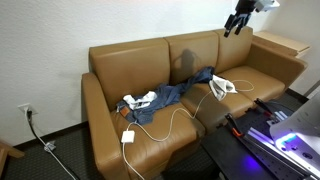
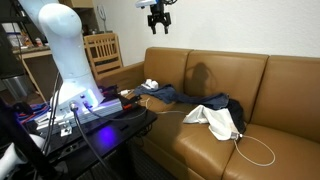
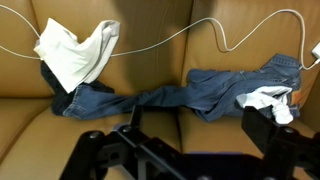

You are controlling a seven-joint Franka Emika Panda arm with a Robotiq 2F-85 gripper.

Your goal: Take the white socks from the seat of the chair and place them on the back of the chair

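Wrist view: white socks (image 3: 266, 100) bunched on the sofa (image 3: 20, 120) seat near its back edge, touching one end of blue jeans (image 3: 170, 98); larger white cloth (image 3: 75, 52) at the other end, toward the front edge; in an exterior view, gripper (image 2: 157, 27) high above the backrest's top edge, fingers apart, empty.

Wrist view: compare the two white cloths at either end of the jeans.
The larger white cloth takes up far more of the view than the smaller white cloth. The larger one spreads in a peaked heap, overlapping only one end of the jeans. The smaller one is bunched and nested in denim folds. Both are crumpled white fabric on the brown couch.
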